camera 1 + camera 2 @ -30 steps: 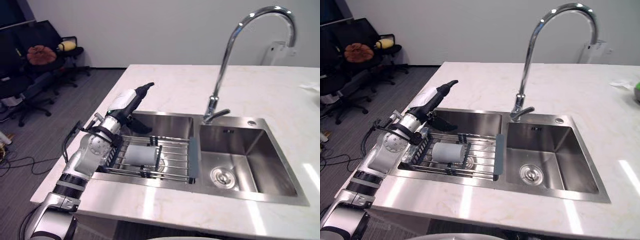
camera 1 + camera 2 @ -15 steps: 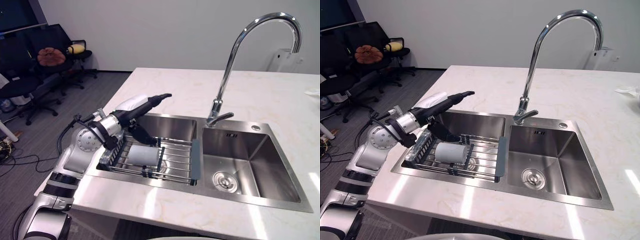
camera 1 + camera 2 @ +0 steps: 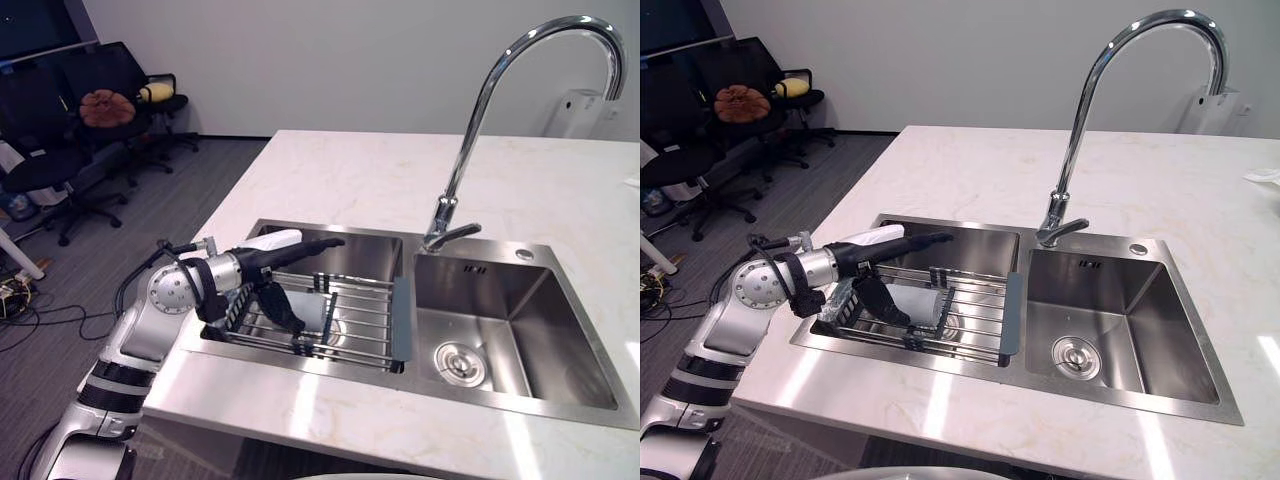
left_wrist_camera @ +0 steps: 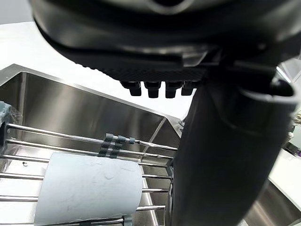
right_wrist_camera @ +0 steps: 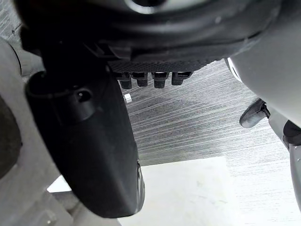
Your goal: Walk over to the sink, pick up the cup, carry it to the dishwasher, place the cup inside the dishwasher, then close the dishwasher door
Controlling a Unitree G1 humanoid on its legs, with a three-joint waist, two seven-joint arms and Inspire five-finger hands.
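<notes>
Whereas half a second ago it hovered higher, the left hand [image 3: 265,254] now sits lower over the sink's [image 3: 520,330] left basin, fingers [image 3: 315,243] straight above the white cup [image 3: 920,300], thumb down beside it, gripping nothing. The cup lies sideways on the wire rack [image 3: 975,315], left of the faucet [image 3: 1054,212]. The right hand [image 5: 94,150], fingers relaxed, hangs above floor.

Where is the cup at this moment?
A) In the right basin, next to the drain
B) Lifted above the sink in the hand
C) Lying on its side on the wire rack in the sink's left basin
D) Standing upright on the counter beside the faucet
C: the cup lies on its side across the bars of the wire rack in the left basin, and the left hand is above it with straight fingers.
</notes>
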